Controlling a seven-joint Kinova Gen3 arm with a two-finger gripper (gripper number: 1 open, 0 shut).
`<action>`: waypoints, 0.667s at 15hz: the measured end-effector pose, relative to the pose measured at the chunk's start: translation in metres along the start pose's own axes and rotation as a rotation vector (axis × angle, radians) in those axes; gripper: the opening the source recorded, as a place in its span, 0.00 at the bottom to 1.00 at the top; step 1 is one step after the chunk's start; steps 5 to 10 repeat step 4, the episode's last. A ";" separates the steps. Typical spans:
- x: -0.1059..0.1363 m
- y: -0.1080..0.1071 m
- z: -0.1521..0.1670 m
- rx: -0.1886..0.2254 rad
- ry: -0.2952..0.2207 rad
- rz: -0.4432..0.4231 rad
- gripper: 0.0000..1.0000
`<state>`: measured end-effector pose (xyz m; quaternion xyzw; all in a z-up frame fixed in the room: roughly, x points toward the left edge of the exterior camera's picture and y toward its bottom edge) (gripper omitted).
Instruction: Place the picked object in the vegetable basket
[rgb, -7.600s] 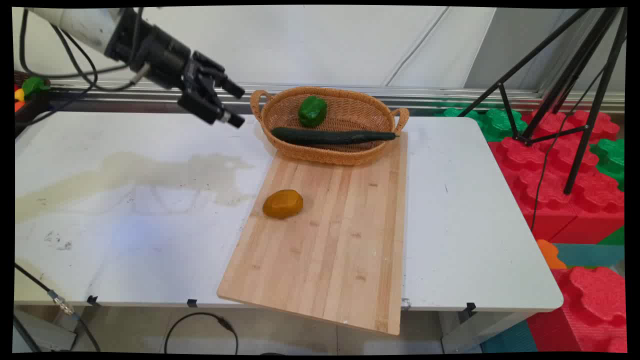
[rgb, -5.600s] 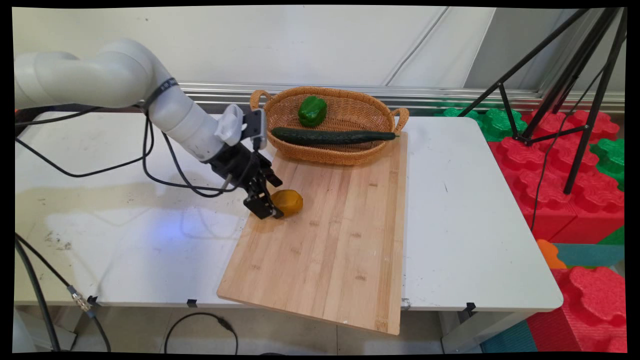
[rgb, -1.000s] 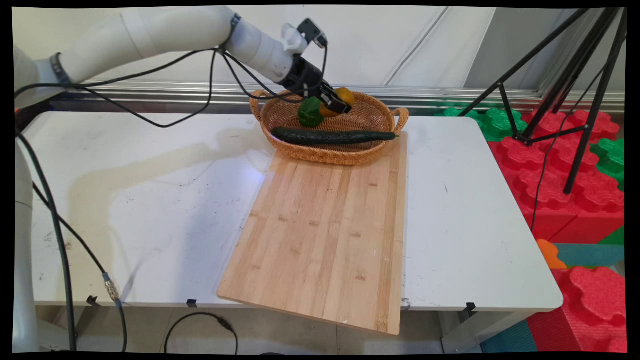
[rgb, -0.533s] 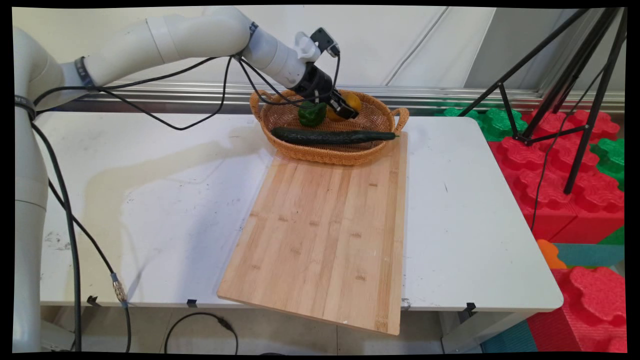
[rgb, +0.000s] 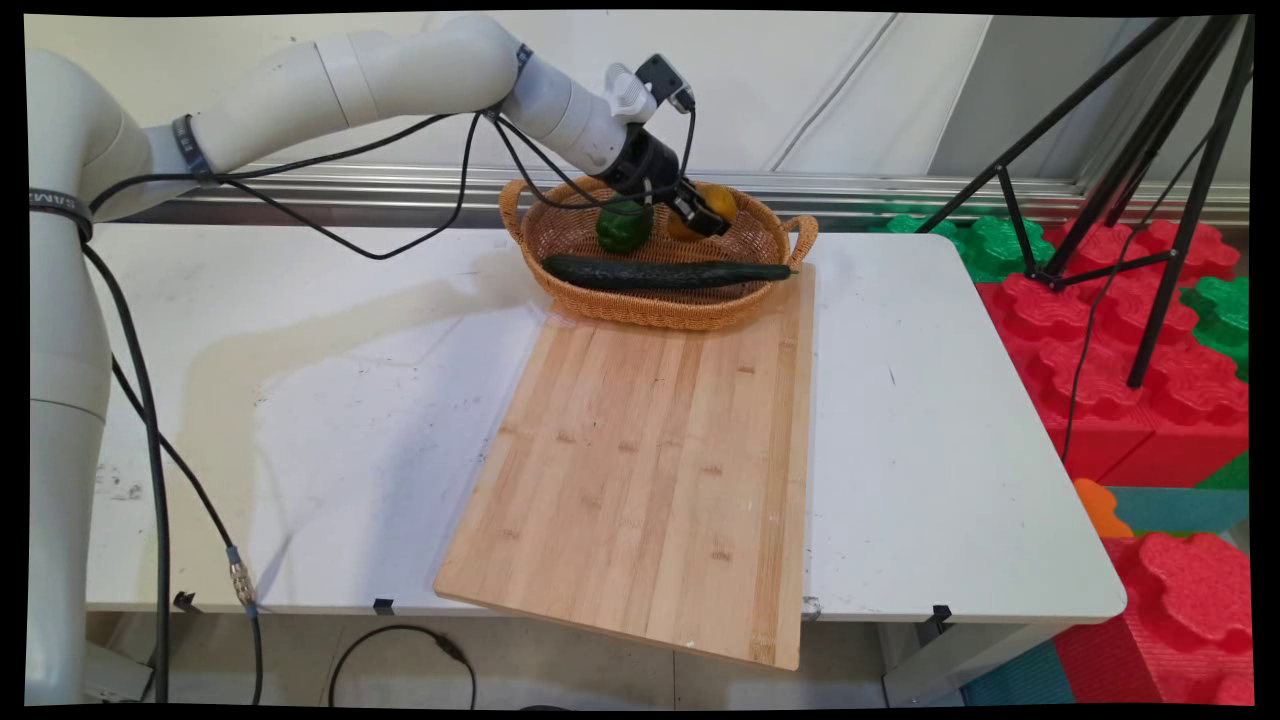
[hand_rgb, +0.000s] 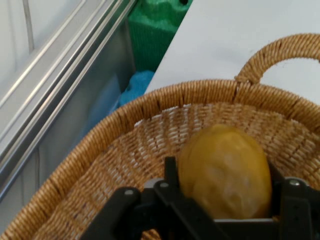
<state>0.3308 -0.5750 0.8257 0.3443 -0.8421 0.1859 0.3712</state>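
Gripper (rgb: 703, 212): I'm seeing it clenching the yellow potato (hand_rgb: 225, 171), upper centre of frame.
Basket (rgb: 640, 300): sitting beneath, holding cucumber (rgb: 660, 272) and green pepper (rgb: 622, 226).

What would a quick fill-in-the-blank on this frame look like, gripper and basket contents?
1. The gripper is shut on a yellow-brown ____.
2. It hangs over the wicker basket, which rests partly on the wooden ____.
3. The long dark vegetable in the basket is a ____.
4. Beside the gripper lies a green bell ____.

Missing words: potato; cutting board; cucumber; pepper.
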 end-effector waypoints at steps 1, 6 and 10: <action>0.002 0.000 0.000 0.000 0.003 0.003 1.00; 0.005 0.001 -0.002 0.000 0.007 0.015 1.00; 0.005 0.001 -0.002 0.000 0.007 0.015 1.00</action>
